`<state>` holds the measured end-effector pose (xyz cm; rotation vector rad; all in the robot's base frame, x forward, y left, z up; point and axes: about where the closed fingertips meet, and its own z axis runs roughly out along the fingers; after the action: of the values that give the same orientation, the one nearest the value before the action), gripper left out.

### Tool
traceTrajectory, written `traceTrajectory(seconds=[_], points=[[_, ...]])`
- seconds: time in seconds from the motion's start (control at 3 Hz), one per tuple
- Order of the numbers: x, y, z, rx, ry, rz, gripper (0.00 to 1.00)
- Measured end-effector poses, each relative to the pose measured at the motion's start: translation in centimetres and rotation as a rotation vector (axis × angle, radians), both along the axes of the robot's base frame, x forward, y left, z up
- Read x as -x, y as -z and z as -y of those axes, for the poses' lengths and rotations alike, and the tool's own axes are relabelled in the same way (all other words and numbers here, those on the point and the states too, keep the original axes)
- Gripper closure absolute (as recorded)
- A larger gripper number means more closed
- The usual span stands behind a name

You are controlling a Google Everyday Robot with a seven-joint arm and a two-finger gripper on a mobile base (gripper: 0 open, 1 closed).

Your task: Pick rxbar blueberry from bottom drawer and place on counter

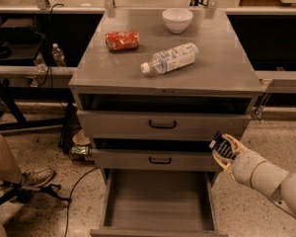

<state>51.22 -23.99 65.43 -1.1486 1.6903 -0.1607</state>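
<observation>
The rxbar blueberry (222, 146), a small dark wrapper with white print, sits between the fingers of my gripper (225, 149), which is shut on it. The gripper hovers at the cabinet's right front corner, level with the middle drawer and above the right wall of the bottom drawer (158, 201). That drawer is pulled out and its grey floor is bare. The counter (222, 63) is the flat grey top of the cabinet, well above the gripper.
On the counter lie a red crumpled can (122, 40), a clear water bottle (170, 58) on its side and a white bowl (177, 19). Two upper drawers with black handles (162, 126) stand slightly ajar. A person's leg and shoe (19, 174) are at the left.
</observation>
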Motion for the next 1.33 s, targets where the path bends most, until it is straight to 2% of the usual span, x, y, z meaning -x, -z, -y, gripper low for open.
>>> traceTrajectory(seconds=[0.33, 0.67, 1.0, 1.33], points=[[-0.1, -0.5, 0.1, 0.0, 0.0, 0.008, 1.0], [-0.5, -4.0, 1.1, 0.001, 0.006, 0.063, 1.0], [-0.6, -9.8, 2.3, 0.039, 0.012, 0.151, 1.0], [-2.0, -14.1, 2.9, 0.053, 0.002, 0.202, 1.0]])
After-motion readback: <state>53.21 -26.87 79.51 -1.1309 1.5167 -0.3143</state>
